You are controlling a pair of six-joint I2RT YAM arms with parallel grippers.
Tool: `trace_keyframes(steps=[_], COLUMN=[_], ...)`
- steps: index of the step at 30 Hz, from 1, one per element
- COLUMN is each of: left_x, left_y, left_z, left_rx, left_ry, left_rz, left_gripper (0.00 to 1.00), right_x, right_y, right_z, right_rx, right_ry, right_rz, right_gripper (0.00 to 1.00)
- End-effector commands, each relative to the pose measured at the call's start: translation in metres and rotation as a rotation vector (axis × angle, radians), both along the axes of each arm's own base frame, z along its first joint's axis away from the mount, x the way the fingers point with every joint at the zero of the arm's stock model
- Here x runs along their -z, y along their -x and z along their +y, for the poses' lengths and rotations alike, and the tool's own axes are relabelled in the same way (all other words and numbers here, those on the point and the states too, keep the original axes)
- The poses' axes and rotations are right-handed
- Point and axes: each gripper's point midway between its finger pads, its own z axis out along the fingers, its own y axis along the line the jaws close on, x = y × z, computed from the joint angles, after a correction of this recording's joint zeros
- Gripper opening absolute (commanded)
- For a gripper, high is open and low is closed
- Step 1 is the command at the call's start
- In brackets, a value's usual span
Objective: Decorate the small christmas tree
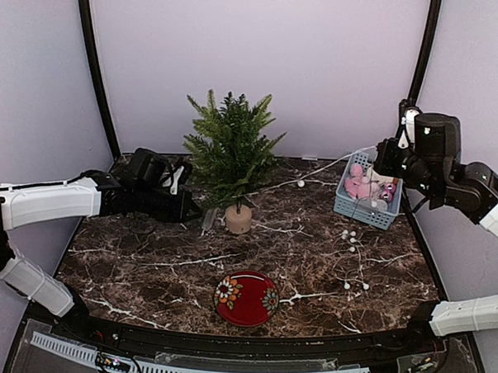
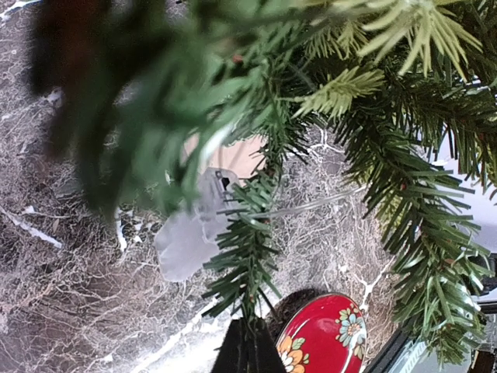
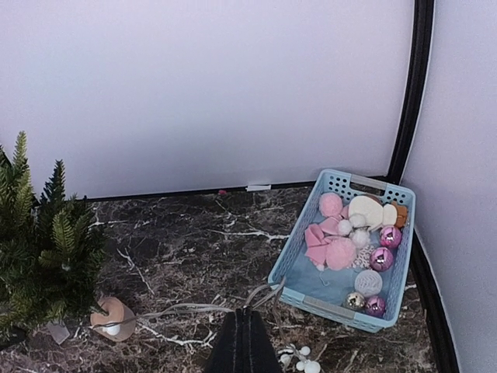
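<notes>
left gripper [image 1: 195,210] | closed | against small christmas tree [image 1: 231,148], lower branches

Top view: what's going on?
The left gripper, shut, is nosed into the lower branches of the small green artificial christmas tree on a wooden stump. The right gripper, near the light-blue plastic basket of pink ornaments, appears shut on a thin white-beaded wire trailing to the tree's base. No ornaments visibly hang yet.
</notes>
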Motion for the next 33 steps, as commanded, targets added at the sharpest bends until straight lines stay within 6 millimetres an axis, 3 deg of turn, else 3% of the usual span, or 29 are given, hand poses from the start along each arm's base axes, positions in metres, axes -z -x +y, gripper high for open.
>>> trace_keyframes(steps=[1,12,16,24,33], left_x=[-0.013,-0.012,-0.014,-0.012,-0.010], left_y=[-0.003,-0.004,-0.005,-0.007,-0.007], left_z=[0.001,0.004,0.004,0.003,0.004], left_rx=[0.020,0.024,0.026,0.033,0.034], left_ry=[-0.003,-0.013,-0.011,-0.013,-0.020], left_rz=[-0.031,-0.036,-0.040,-0.037,-0.036], left_gripper=[0.00,0.00,0.00,0.00,0.00], right_x=[-0.035,-0.054,-0.055,-0.032,-0.039], right_y=[-0.013,-0.042,-0.038,-0.018,-0.041], right_z=[0.007,0.036,0.037,0.016,0.023], right_rx=[0.017,-0.007,-0.026,0.000,0.028], right_ry=[-0.010,-0.003,-0.030,-0.066,-0.047], right_rz=[-0.095,-0.127,-0.120,-0.066,-0.083], right_gripper=[0.00,0.00,0.00,0.00,0.00])
